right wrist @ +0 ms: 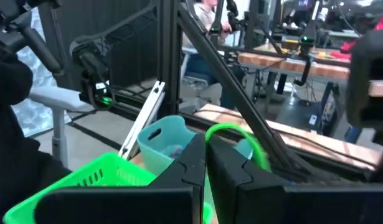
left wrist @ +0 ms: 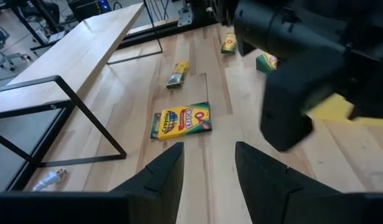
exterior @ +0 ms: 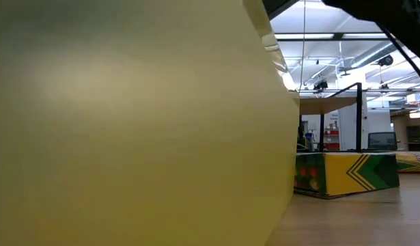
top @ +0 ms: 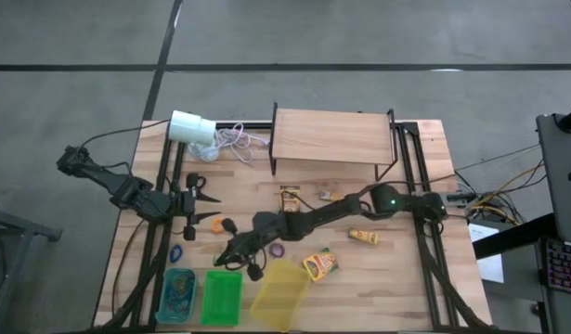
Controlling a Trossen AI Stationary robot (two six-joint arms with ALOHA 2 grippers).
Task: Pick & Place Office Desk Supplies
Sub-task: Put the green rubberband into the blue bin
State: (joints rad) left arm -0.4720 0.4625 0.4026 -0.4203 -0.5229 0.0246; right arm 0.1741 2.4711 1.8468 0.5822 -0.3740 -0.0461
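The right end effector (right wrist: 207, 163) pinches a green rubber-band loop (right wrist: 238, 138), apparently just beside the green bin (top: 222, 297) (left arm idle). The left end effector (left wrist: 207, 168) gapes narrowly.

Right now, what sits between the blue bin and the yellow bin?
The green bin, side by side with them, in the high view.

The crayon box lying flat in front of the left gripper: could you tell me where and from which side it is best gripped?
The crayon box lies flat, face up, on the table, clear of other things. I would come straight down from above with the open left gripper and close across its short width, on the two long edges near the middle; the flat face offers no hold.
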